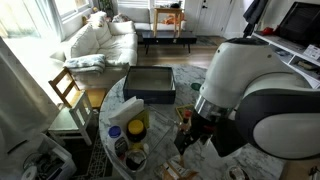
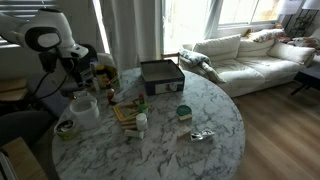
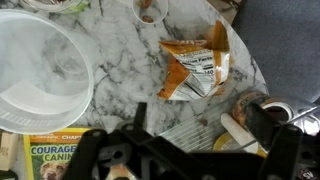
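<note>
In the wrist view my gripper [image 3: 200, 118] hangs open over the edge of the round marble table [image 3: 120, 55], with nothing between its fingers. Below the gap lie a clear ribbed piece [image 3: 185, 128] and a yellow-lidded jar [image 3: 228, 140] with a pale stick across it. An orange snack bag [image 3: 195, 70] lies just beyond, and a white plastic tub [image 3: 40, 75] stands to the left. A yellow book [image 3: 50, 155] shows at the lower left. In both exterior views the gripper [image 2: 85, 68] [image 1: 195, 128] hovers over the cluttered side of the table.
A black box [image 2: 160, 75] [image 1: 150, 83] sits on the far side of the table [image 2: 200, 105]. A small bottle [image 2: 142, 122], a green-lidded jar [image 2: 183, 112] and crumpled foil [image 2: 202, 135] lie mid-table. A wooden chair [image 1: 68, 90] and a white sofa [image 2: 250, 55] stand nearby.
</note>
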`<action>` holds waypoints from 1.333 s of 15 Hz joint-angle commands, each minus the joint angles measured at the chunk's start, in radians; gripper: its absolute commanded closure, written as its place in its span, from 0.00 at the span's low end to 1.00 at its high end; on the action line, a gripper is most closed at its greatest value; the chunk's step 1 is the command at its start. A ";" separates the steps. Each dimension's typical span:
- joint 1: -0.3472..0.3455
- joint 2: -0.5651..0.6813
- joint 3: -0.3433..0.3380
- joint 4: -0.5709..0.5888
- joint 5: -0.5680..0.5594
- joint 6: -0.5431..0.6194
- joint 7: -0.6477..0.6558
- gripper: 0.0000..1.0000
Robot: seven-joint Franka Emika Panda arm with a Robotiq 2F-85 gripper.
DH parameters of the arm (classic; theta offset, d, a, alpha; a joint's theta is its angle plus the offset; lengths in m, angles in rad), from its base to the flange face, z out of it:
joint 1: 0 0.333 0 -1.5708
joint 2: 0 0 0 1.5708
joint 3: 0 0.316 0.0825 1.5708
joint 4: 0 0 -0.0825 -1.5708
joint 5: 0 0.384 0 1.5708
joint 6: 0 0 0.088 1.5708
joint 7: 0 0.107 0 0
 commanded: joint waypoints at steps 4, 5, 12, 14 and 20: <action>0.032 0.013 -0.002 -0.030 0.370 0.020 -0.366 0.00; 0.031 0.006 -0.006 -0.030 0.432 -0.018 -0.446 0.00; -0.037 0.052 -0.067 -0.042 0.429 -0.361 -0.798 0.00; -0.039 0.084 -0.056 -0.035 0.344 -0.364 -0.744 0.00; -0.042 0.098 -0.043 -0.038 0.372 -0.336 -0.785 0.00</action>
